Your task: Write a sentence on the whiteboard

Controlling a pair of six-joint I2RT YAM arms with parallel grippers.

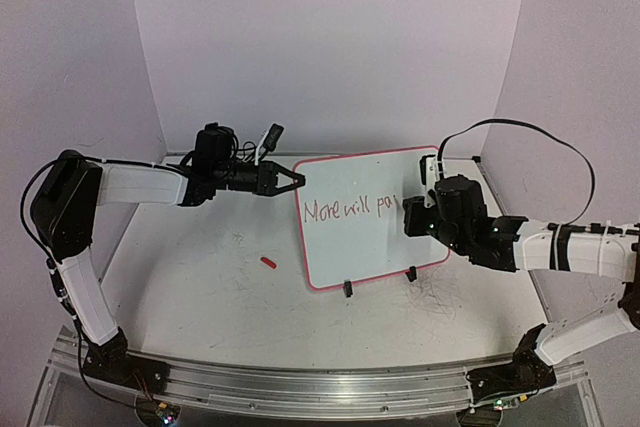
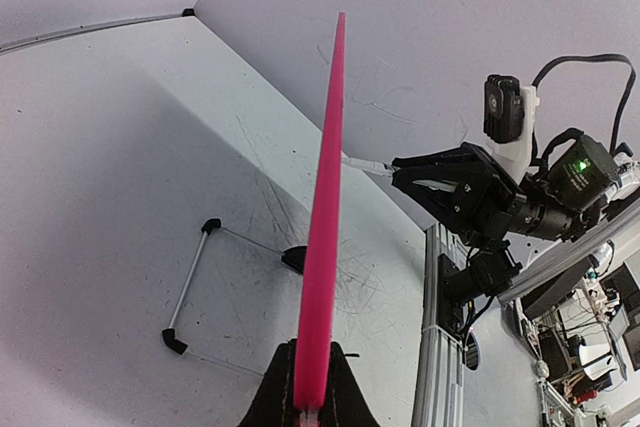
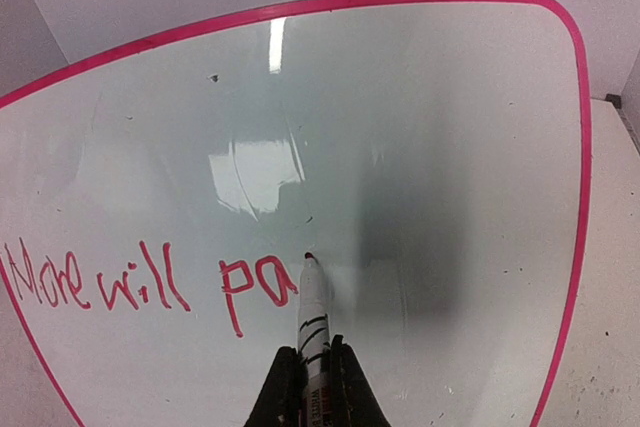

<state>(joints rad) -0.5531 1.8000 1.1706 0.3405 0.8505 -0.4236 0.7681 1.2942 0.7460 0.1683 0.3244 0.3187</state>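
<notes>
We clamp the left tool [image 2: 312, 372] on the top left rim of the whiteboard [image 1: 372, 243], which stands propped on the worktop [image 1: 190, 287]. Our right tool [image 3: 318, 382] grips a marker [image 3: 312, 309], its tip touching the board just after the sentence [image 3: 110, 282], "More will pa"

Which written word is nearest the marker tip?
The rightmost one, "pa", beside the marker tip; "More" and "will" lie further left.

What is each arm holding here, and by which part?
Left gripper: the whiteboard, by its pink rim. Right gripper: a marker, by its barrel.
</notes>
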